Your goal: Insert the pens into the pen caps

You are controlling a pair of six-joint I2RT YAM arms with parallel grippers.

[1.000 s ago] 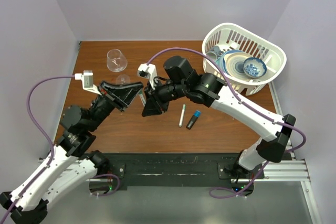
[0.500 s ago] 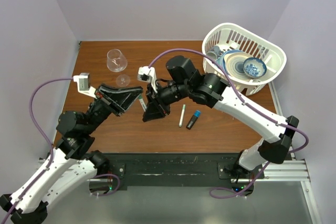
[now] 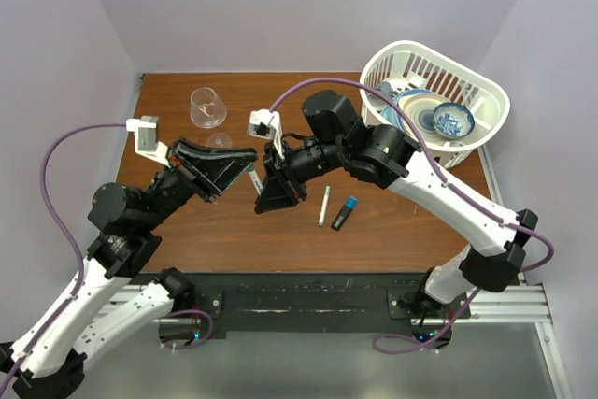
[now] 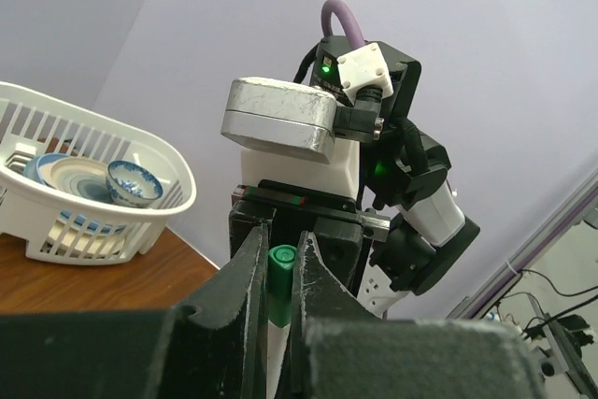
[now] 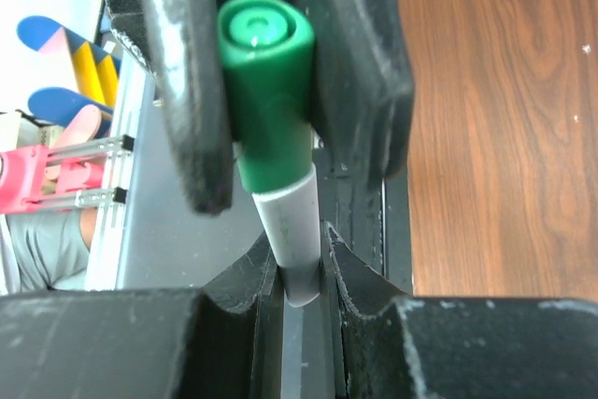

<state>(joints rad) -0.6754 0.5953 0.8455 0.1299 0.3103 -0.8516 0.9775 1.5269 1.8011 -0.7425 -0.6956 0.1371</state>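
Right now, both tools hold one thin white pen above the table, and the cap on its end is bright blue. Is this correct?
Not quite: the cap is green, not blue. The right wrist view shows the green tube-shaped cap on the end of the thin white pen. The rest stands: the left tool and the right tool both hold that one pen above the table.

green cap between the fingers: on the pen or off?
On. Right wrist view shows the green cap sleeved over the end of the white pen, no gap between them. Whether it is fully seated: cannot tell.
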